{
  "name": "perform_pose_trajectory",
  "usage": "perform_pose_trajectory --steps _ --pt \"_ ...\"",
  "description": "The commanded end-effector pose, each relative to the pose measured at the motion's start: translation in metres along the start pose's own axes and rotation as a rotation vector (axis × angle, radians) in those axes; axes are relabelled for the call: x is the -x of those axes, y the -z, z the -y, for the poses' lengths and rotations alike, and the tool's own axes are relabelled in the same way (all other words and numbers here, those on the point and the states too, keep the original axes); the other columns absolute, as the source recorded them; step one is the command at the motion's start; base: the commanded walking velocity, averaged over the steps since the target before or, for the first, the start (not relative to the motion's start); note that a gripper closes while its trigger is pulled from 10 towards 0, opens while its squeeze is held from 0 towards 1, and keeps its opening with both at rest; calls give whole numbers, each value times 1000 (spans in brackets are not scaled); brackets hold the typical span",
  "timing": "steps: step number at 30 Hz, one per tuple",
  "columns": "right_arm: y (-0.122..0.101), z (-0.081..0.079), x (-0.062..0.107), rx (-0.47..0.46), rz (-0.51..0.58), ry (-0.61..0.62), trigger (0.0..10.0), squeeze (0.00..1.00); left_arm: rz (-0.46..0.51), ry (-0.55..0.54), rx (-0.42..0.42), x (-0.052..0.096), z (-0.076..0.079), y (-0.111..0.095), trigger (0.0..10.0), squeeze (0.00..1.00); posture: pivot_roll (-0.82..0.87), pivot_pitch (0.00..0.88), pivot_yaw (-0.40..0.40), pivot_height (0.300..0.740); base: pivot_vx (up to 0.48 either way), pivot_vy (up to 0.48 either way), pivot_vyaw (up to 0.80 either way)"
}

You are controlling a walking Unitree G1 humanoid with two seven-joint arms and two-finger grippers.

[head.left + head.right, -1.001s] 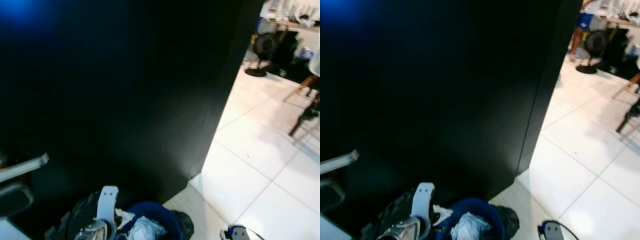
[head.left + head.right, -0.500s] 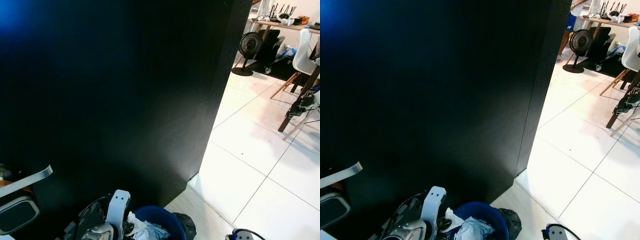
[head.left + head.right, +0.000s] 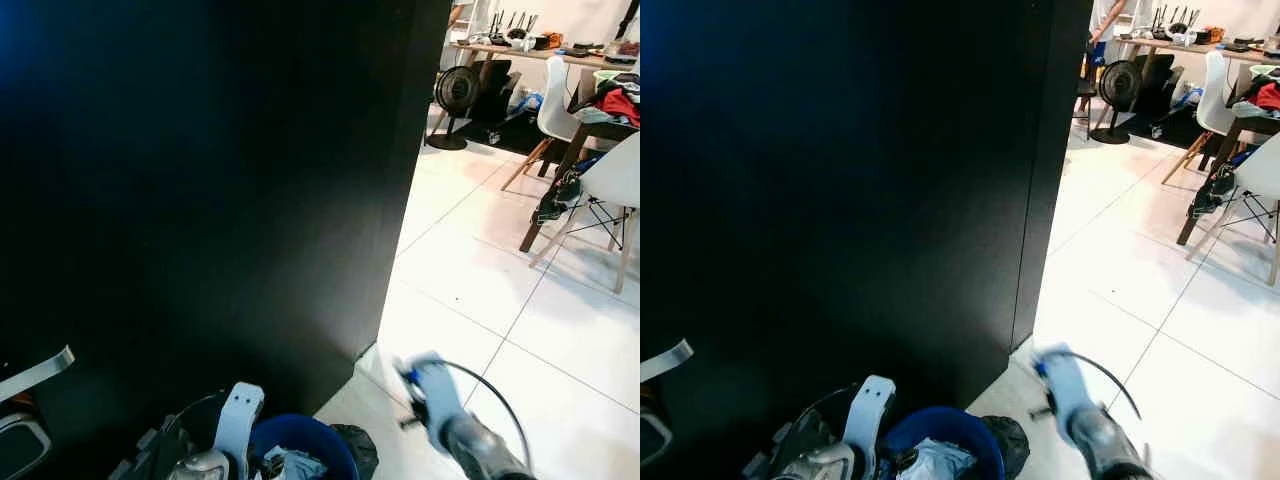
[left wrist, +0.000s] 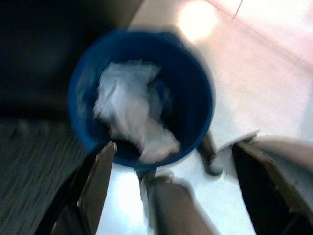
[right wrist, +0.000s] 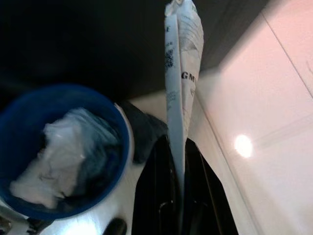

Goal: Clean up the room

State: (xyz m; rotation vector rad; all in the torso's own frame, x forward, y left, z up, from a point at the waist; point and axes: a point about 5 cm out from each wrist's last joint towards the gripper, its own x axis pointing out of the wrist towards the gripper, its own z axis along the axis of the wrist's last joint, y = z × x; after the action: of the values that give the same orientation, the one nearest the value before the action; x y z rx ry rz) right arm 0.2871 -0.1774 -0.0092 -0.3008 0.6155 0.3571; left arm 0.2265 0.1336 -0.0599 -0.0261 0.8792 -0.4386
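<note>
Blue bin (image 4: 142,98) sits at bottom centre of the head views, just beside the black wall panel (image 3: 200,180) that takes up the left and centre of the frame. It holds crumpled white paper/trash (image 4: 129,110). A dark bag (image 3: 1005,440) lies touching the bin's right side on the white tile floor (image 3: 500,300).

Left gripper (image 4: 171,186) hangs above the bin, fingers spread wide w/ nothing between them — bin rim shows between the two fingers.

Right gripper (image 5: 177,186) is closed on a flattened white printed wrapper (image 5: 182,73), which sticks out past the fingertips, near the bin's rim. In the head views the right arm (image 3: 440,410) is blurred, lower right of centre.

Upper right: fan (image 3: 456,90), white chairs (image 3: 610,180), cluttered table (image 3: 560,55) — a person's legs (image 3: 1102,30) by the table.
</note>
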Motion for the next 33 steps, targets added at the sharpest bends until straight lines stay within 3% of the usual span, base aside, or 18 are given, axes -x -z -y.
perform_pose_trajectory --steps 1,3,4,5,6,11,15,20,25,26,28,33 --pt "-12 -7 -4 58 32 -41 10000 0 -28 -25 -15 3 -5 8 10000 1000 109 0 -25 731 0 0 0" --pt "-35 -18 -11 113 84 -104 10000 0 -46 -42 -16 5 -7 16 10000 1000 113 0 -27 731 0 0 0" --pt "-40 -24 -13 122 86 -137 10000 0 -48 -50 -20 5 -8 17 10000 933 120 0 -30 731 0 0 569" --pt "-40 -24 -13 122 86 -137 10000 0 -48 -50 -20 5 -8 17 10000 933 120 0 -30 731 0 0 569" --pt "-42 -31 -15 165 67 -179 10000 0 -47 -74 -29 6 -10 18 10000 0 128 0 -33 731 0 0 800" --pt "-44 -49 -19 280 -2 -234 10000 0 -31 -226 -66 12 -26 17 10000 0 153 0 -42 731 0 0 800" --pt "-38 -49 -21 282 -70 -188 10000 0 -20 -322 -88 17 -38 18 10000 0 164 0 -46 731 0 0 800" --pt "-30 -47 -20 252 -126 -168 10000 0 -33 -356 -109 20 -42 22 10000 0 174 0 -50 731 0 0 320" --pt "-4 -60 -15 261 -265 -290 10000 0 -52 -395 -136 23 -46 27 10000 0 174 0 -50 731 0 0 0" --pt "0 -63 -14 271 -290 -316 10000 957 -52 -397 -137 23 -46 27 10000 0 174 0 -50 731 0 0 0" --pt "2 -65 -13 277 -304 -331 10000 1000 -51 -400 -138 23 -46 27 10000 0 174 0 -50 731 0 0 0" --pt "6 -70 -13 286 -342 -338 10000 1000 -59 -406 -144 24 -46 29 10000 0 189 0 -46 731 0 0 0"
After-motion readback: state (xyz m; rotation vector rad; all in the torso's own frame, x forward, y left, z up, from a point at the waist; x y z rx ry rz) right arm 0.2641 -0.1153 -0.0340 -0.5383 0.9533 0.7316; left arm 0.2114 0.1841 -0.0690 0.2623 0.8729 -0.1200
